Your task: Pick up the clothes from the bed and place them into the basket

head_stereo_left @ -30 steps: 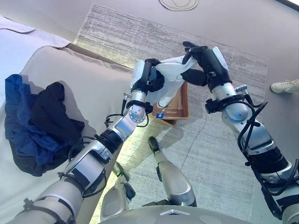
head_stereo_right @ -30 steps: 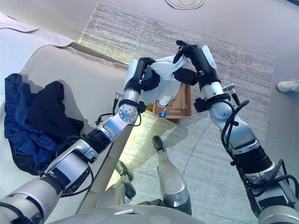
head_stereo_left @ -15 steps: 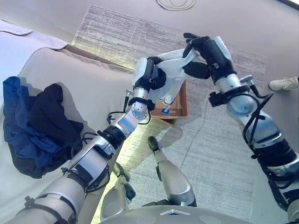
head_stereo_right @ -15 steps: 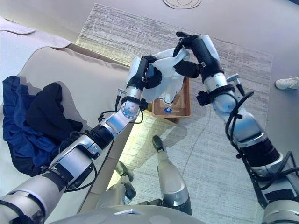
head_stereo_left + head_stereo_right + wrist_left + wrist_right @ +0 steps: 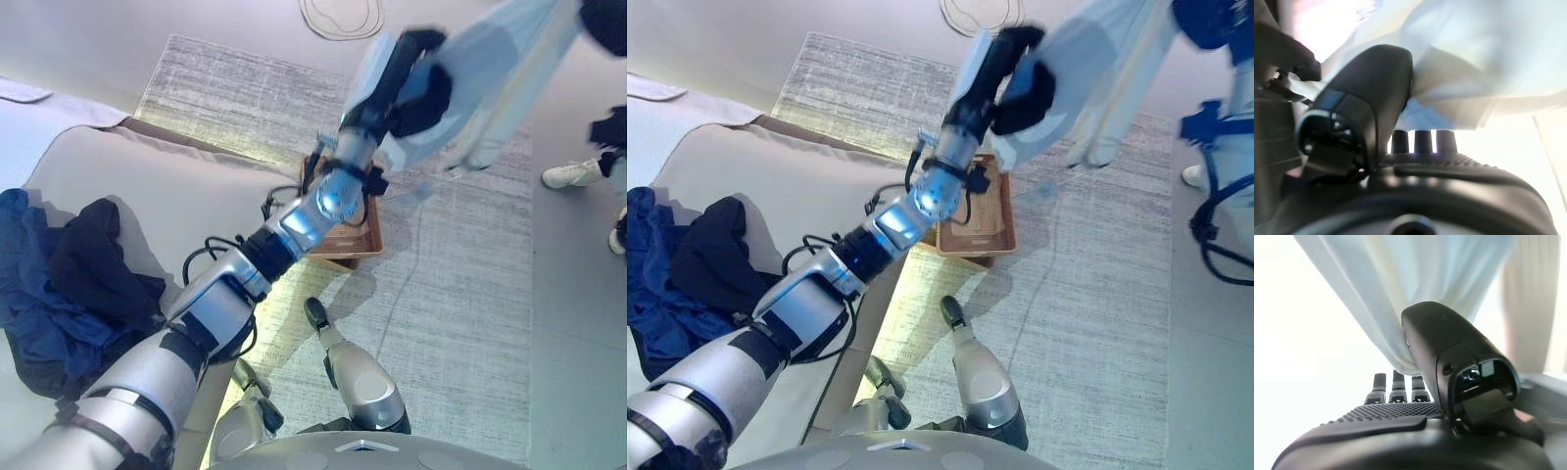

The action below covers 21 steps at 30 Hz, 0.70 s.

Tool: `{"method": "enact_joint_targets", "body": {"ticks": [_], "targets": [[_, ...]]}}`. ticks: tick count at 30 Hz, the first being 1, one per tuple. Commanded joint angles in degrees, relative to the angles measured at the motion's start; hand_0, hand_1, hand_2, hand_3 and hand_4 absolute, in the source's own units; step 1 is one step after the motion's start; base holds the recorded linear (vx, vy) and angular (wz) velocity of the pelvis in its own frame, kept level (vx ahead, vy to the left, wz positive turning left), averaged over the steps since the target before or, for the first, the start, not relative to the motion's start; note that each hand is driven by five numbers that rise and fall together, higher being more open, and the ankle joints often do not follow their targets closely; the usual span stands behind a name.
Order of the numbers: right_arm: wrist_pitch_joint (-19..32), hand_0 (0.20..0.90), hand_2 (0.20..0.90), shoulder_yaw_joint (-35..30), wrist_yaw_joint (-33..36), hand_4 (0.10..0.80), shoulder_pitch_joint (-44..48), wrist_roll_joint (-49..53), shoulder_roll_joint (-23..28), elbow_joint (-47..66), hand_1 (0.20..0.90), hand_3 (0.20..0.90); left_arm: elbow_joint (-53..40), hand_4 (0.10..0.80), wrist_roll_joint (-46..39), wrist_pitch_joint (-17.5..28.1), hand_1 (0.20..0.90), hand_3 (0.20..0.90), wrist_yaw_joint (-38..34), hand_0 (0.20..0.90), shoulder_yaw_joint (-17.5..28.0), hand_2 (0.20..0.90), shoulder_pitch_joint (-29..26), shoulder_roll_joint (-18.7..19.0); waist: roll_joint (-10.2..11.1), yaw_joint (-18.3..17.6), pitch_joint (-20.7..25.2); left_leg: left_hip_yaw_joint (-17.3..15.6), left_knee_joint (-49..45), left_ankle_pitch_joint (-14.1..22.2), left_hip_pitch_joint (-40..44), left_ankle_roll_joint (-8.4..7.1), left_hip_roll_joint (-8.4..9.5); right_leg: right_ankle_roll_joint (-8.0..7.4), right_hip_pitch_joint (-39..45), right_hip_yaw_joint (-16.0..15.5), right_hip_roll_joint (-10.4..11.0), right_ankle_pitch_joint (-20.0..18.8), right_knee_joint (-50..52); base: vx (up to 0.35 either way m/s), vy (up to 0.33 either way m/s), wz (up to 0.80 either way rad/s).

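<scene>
Pale garment: a white-to-pale-blue piece of clothing [image 5: 490, 78] is held up in the air between both hands, stretched from the left hand toward the upper right corner of the head views, its loose end hanging above the rug beyond the basket.
Left hand: the left hand [image 5: 416, 83] is raised high and is clamped on the garment; in its wrist view the thumb [image 5: 1371, 93] is pressed into the cloth (the fingers lie in a row beneath it).
Right hand: the right hand [image 5: 1205, 20] is seen only at the upper right corner of the head views; in its wrist view the thumb [image 5: 1449, 347] is closed against the hanging cloth, so the garment is pinched there too.
Basket: a brown woven basket [image 5: 975, 230] is set on the striped grey rug [image 5: 460, 294], just beside the bed and below the left forearm.
Bed: a beige cover is spread over the bed [image 5: 147, 196].
Remaining clothes: a dark blue garment [image 5: 29, 304] and a black one [image 5: 93, 264] are piled together at the left side of the bed, well apart from the basket.
Bystander: a white shoe [image 5: 573, 174] of a person is seen on the floor at the right edge.
</scene>
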<state>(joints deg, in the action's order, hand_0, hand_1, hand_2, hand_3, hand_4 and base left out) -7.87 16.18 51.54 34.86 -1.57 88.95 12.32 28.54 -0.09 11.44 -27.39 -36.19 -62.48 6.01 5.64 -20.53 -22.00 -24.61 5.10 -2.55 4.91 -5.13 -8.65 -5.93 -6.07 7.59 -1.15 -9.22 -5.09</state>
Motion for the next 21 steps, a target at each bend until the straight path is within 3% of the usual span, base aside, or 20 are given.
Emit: {"method": "enact_joint_targets", "body": {"ticks": [1, 4, 7, 11, 18, 21], "targets": [[0.61, 0.9, 0.9, -21.16, 21.65, 0.8, 14.98, -1.33, 3.92, -17.29, 0.9, 0.9, 15.67, 0.1, -0.19, -6.67, 0.3, 0.2, -0.87, 0.3, -0.55, 0.3, 19.17, 8.52, 2.53, -1.06, 11.74, 2.63, -2.95, 7.01, -0.79, 1.85, -1.19, 0.88, 0.85, -4.45, 0.69, 9.4, 5.48, 0.022, 0.04, -0.08], [2.7, 0.9, 0.9, -26.79, 16.38, 0.8, 7.63, 1.57, 1.43, -16.44, 0.9, 0.9, 16.56, 0.1, -1.2, -5.8, 0.3, 0.2, -1.37, 0.3, -0.73, 0.3, 19.63, 7.68, 1.9, -1.27, 11.84, 2.43, -2.82, 7.02, -0.4, 1.86, -1.03, 0.87, 0.85, -4.33, 0.82, 9.61, 5.55, 0.024, 0.051, -0.13], [3.49, 0.9, 0.9, -28.45, 12.46, 0.8, 3.88, 3.48, -1.51, -15.74, 0.9, 0.9, 17.42, 0.1, -1.5, -5.7, 0.3, 0.2, -1.82, 0.3, -1.5, 0.3, 19.03, 7.08, 2.01, -0.59, 11.54, 2.35, -3.04, 6.81, -0.52, 1.83, -1.22, 0.98, 0.53, -4.35, 0.89, 9.51, 5.69, 0.001, 0.013, -0.08], [2.86, 0.9, 0.9, -25.11, 9.12, 0.8, 6.53, 9.7, -3.25, -15.89, 0.9, 0.9, 18.34, 0.1, -1.5, -5.68, 0.3, 0.2, -1.46, 0.3, -1.52, 0.3, 18.8, 6.77, 2.19, -0.01, 11.42, 2.25, -3.22, 6.61, -0.71, 1.7, -1.27, 1.1, 0.28, -4.12, 0.89, 9.29, 5.6, -0.005, -0.002, -0.05], [3.44, 0.9, 0.9, -18.77, -13.7, 0.8, 11.09, 23.77, -9.06, -19.74, 0.9, 0.9, 19.33, 0.1, -4.37, -5.43, 0.3, 0.2, -0.93, 0.3, -0.33, 0.3, 20.87, 6.64, 2.02, 0.97, 10.84, 2.52, -3.88, 6.13, -1.32, 1.2, -1.35, 1.54, 0.13, -4.83, 1.35, 9.07, 5.55, 0.0, 0.0, 0.0], [4.7, 0.9, 0.9, -17.29, -18.67, 0.8, 10.52, 26.8, -12.41, -21.65, 0.9, 0.9, 19.58, 0.1, -5.26, -6.19, 0.3, 0.2, -0.45, 0.3, 0.75, 0.3, 23.18, 6.74, 2.51, 1.92, 10.95, 2.61, -4.36, 6.04, -1.44, 1.16, -1.55, 1.93, 0.04, -5.59, 1.48, 9.02, 5.71, 0.003, -0.033, -0.02]]}}
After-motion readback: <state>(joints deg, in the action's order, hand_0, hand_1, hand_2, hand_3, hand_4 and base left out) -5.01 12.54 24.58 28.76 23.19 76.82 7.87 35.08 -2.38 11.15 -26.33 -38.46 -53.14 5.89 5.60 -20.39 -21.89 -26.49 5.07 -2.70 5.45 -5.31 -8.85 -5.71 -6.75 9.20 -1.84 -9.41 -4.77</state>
